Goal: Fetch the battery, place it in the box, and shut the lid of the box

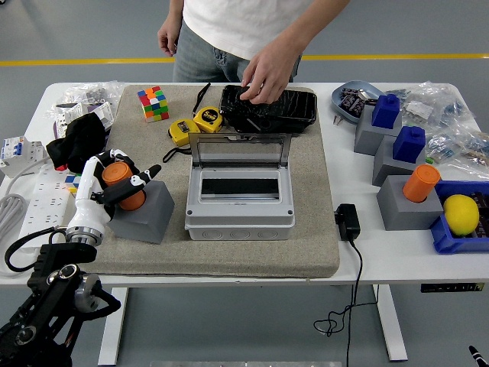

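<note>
Left hand (114, 186) clenched around orange battery (122, 183).
Held tilted at grey holder (147, 216), unclear whether lower end is out of it, left of open-lidded box (239, 200); farther back, person's hand (263, 76) pressed on black case (269, 108).

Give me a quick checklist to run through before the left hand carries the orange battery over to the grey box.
1. Grip: left hand is closed around the orange battery: ok.
2. Battery clear of the grey holder block: cannot tell; it looks lifted and tilted, but the fingers and the viewing angle hide whether its lower end is out of the block.
3. Lid of the grey box stands open: ok.
4. Box compartment free to take the battery: ok, nothing shows inside.
5. Path from block to box: ok, only bare mat lies between.
6. Workspace free of people: not ok; a person's hand rests on the black case just behind the box.
</note>
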You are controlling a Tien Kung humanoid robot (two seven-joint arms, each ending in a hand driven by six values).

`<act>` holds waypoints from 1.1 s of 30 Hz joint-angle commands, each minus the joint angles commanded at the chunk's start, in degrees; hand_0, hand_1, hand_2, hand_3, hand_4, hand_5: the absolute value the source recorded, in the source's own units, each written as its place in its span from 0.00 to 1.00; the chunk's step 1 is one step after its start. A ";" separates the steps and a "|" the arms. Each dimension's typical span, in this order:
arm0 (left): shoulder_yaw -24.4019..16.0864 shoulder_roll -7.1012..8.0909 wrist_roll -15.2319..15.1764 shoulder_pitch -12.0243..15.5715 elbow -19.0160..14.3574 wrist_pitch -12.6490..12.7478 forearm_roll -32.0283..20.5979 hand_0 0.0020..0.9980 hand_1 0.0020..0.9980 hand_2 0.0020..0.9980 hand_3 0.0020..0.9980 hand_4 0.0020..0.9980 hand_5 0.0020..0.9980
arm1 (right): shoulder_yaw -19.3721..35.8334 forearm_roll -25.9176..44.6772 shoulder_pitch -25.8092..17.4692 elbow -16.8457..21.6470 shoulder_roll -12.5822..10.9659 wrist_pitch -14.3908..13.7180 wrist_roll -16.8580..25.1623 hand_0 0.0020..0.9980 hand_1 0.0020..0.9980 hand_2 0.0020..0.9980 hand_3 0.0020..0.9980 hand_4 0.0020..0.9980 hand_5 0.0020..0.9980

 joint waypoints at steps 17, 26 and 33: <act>0.17 1.37 0.41 -2.12 -5.03 2.31 2.09 0.05 0.00 0.01 0.00 0.95 0.00 | -0.69 0.32 0.31 -0.03 -0.14 0.02 -0.07 0.80 0.75 0.73 0.76 1.00 1.00; 7.59 4.83 1.64 -3.01 -16.72 7.20 12.56 0.04 0.00 0.00 0.00 0.90 0.31 | -1.42 0.60 0.36 -0.09 -0.38 0.06 -0.05 0.80 0.75 0.73 0.76 1.00 1.00; 18.08 8.02 3.71 -5.87 -23.35 8.01 24.13 0.04 0.00 0.00 0.00 0.91 0.39 | -2.04 0.75 0.66 -0.10 -0.56 0.15 -0.07 0.80 0.75 0.73 0.76 1.00 1.00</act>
